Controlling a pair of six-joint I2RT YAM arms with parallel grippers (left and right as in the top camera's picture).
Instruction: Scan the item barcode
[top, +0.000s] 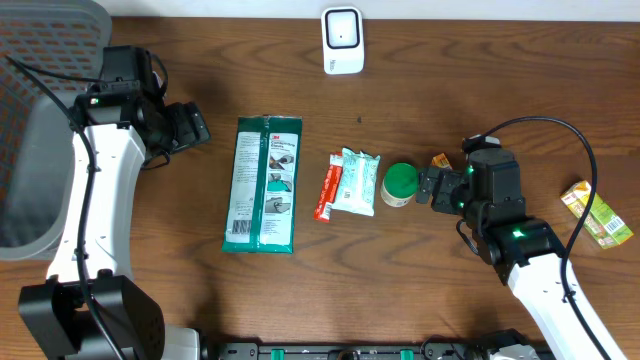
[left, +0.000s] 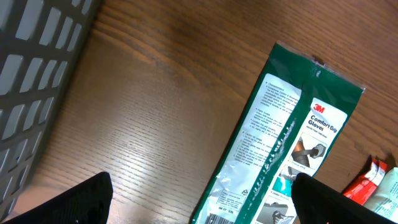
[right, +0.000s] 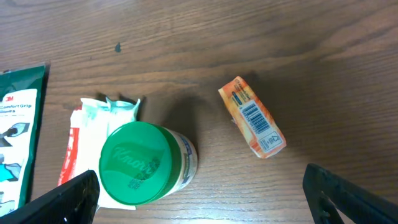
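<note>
A brown wooden desk (top: 170, 280) carries a row of goods: glove packet (top: 262, 184), white pouch (top: 357, 182), green-lidded jar (top: 400, 184) and small orange box (right: 252, 124), its barcode (right: 251, 116) facing up. The scanner (top: 342, 40) stands well apart at the far edge. The left end effector (top: 190, 127) and right end effector (top: 430, 187) are both released and empty. Nothing is lifted yet, so picking and scanning remain.

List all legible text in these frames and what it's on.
"3M": on the green glove packet
"Comfort Grip": same packet, below the logo
Small print on that packet: too small to read
Embossed script on the green lid: too blurred to read
Barcode digits on the orange box: too small to read
</note>
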